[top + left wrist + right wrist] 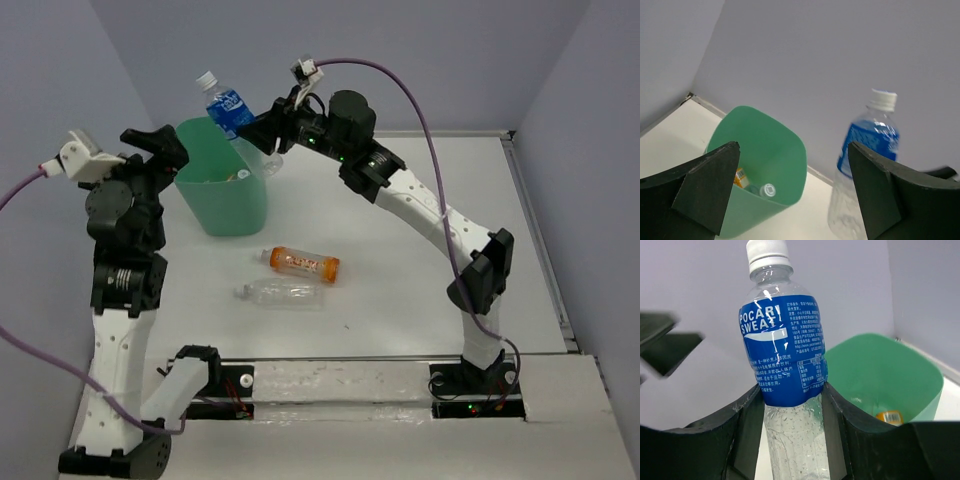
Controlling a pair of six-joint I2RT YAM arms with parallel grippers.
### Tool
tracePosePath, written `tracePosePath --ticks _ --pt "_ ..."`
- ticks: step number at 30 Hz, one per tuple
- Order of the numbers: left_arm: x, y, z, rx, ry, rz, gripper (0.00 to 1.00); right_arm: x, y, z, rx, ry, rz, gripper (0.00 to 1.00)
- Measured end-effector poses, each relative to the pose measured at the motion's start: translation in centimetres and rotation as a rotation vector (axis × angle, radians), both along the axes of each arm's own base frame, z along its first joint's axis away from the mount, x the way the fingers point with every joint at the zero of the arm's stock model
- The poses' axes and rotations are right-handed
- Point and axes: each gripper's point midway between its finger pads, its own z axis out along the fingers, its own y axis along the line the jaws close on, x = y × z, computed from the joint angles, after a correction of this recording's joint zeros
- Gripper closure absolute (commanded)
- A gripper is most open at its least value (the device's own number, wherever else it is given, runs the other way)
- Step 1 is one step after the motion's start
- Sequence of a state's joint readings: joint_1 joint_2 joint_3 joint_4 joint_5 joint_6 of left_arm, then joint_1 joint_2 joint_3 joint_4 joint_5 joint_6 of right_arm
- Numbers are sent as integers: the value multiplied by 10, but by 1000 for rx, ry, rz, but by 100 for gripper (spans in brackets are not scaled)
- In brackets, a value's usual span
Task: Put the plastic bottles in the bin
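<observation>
Grasping a blue bottle [782, 350] by the bin [225, 205], the right hand [792, 410] hovers; left hand [792, 147] released. An orange bottle [303, 263] and a clear bottle [282, 293] lie on the tabletop [400, 290].

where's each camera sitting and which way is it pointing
Top: above and behind the robot, looking down at the table; left arm and right arm show.
Left wrist: on the left arm, facing a wall over the bin; open left pincer frames the view.
Right wrist: on the right arm, looking toward the bin; right pincer grips the blue-labelled bottle.
Shared: both wrist views show that bottle and bin.
</observation>
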State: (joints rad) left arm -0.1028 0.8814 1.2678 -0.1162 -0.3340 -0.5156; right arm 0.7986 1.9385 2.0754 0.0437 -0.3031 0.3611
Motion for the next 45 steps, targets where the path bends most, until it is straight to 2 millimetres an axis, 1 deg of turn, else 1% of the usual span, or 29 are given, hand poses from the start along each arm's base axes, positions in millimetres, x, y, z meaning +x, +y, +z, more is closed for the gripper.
tracePosePath --ticks 2,3,5,8,9,11,13,14,16,17,18,19,22,25,27,29,31,32,33,34,35,36,39,40,41,42,43,44,45 --pt "-17 -3 -3 -10 -18 -26 1 12 11 3 18 -25 -10 60" --pt "-33 -5 2 -18 -54 -49 1 20 18 5 29 -42 -17 60" --pt "-48 -14 3 -25 -84 -104 1 31 26 8 46 -70 -26 60" --pt "-54 -30 -9 -20 -51 -188 1 47 40 11 86 -115 -38 60" --pt "-53 -36 -16 -17 -28 -215 1 51 45 7 91 -120 -41 60" --pt "-54 -45 -26 -10 12 -258 1 60 52 -5 90 -121 -51 60" --pt "-57 -54 -37 1 54 -300 1 68 59 -23 78 -112 -62 60" --pt "-59 -57 -39 6 65 -312 1 71 62 -29 76 -110 -64 58" --pt "-65 -62 -44 21 87 -343 1 80 71 -52 63 -96 -67 45" --pt "-67 -64 -43 24 89 -351 1 81 74 -58 57 -91 -67 39" --pt "-70 -65 -41 30 86 -360 1 84 78 -65 54 -89 -67 23" --pt "-73 -67 -37 35 79 -372 1 87 83 -77 42 -83 -67 14" --pt "-76 -70 -36 48 77 -393 1 88 87 -92 19 -69 -64 11" --pt "-77 -74 -43 60 101 -416 1 85 88 -90 18 -73 -58 10" --pt "-77 -78 -49 63 117 -439 1 80 84 -94 -9 -62 -54 13" --pt "-77 -83 -57 66 139 -468 1 66 70 -100 -67 -39 -47 28" --pt "-76 -89 -68 68 172 -497 1 51 53 -97 -108 -34 -47 35" --pt "-75 -92 -75 66 189 -513 1 34 34 -103 -146 -25 -48 40" --pt "-74 -95 -83 65 208 -527 1 19 16 -100 -170 -25 -53 52" --pt "-73 -100 -94 57 236 -553 2 3 -3 -104 -192 -30 -59 60" --pt "-71 -104 -104 48 258 -573 2 -12 -22 -101 -204 -39 -65 71" --pt "-71 -107 -112 42 277 -586 2 -30 -44 -101 -220 -48 -75 72" --pt "-63 -125 -161 -28 389 -661 2 -55 -77 -98 -211 -68 -100 75" --pt "-61 -130 -178 -56 429 -672 2 -64 -90 -108 -223 -57 -108 75" --pt "-60 -136 -199 -85 484 -682 1 -75 -103 -126 -252 -32 -110 73" --pt "-60 -139 -210 -96 515 -684 1 -83 -111 -141 -274 -14 -108 69" --pt "-59 -143 -224 -115 556 -683 1 -91 -119 -162 -311 17 -103 67" --pt "-57 -148 -242 -131 603 -676 1 -95 -125 -180 -345 45 -98 62" --pt "-56 -151 -250 -140 628 -670 1 -103 -132 -206 -399 88 -89 59"
